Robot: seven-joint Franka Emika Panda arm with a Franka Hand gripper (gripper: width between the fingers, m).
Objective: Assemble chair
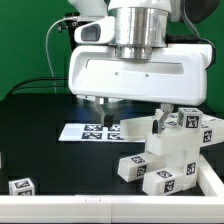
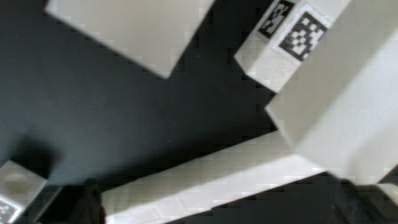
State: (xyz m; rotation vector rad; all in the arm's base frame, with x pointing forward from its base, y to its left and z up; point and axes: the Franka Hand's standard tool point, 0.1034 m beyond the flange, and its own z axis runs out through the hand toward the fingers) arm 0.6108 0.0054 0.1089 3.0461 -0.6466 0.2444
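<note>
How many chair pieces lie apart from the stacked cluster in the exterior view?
1: a small tagged block at the exterior view's lower left. The arm may hide others.

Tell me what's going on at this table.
The robot arm is assembling the chair, so far a blocky stack of tagged white pieces at the exterior view's right. One loose block lies apart at its left. The fingers are open and grip nothing, hanging above the black table by the marker board.

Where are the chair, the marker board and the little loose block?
chair (image 1: 168, 148), exterior view, front of its blocky body.
marker board (image 1: 86, 131), exterior view, its tagged middle.
loose block (image 1: 20, 186), exterior view, its tagged face.
</note>
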